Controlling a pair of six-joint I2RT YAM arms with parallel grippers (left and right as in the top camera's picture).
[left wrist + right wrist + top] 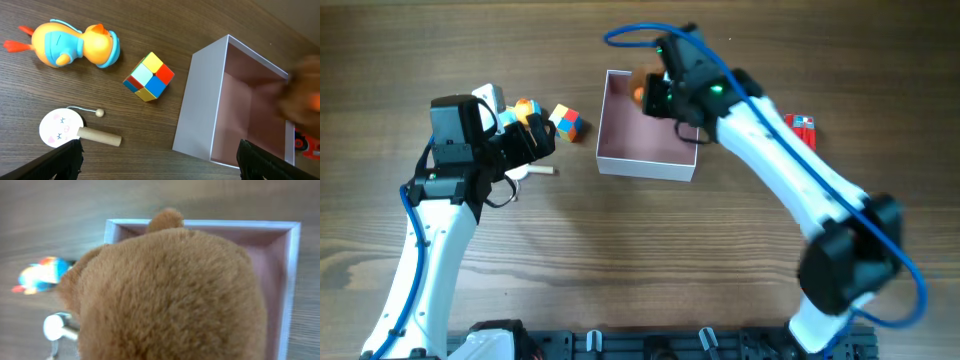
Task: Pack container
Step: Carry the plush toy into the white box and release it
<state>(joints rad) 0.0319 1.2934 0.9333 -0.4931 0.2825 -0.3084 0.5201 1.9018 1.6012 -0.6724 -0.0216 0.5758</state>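
The container (645, 165) is a square white-walled box with a dusty pink inside, at the table's far middle. It also shows in the left wrist view (200, 105) and the right wrist view (292, 280). My right gripper (655, 98) holds a brown plush toy (170, 295) over the container's far side. The plush fills the right wrist view and hides the fingers. It shows as an orange-brown patch overhead (640, 92) and a blur in the left wrist view (305, 95). My left gripper (535, 140) is open and empty (160, 165), above the table left of the container.
Left of the container lie a colour cube (149, 76), an orange and blue duck toy (75, 42) and a white wooden rattle drum (62, 127). A red toy (802, 128) lies right of the container.
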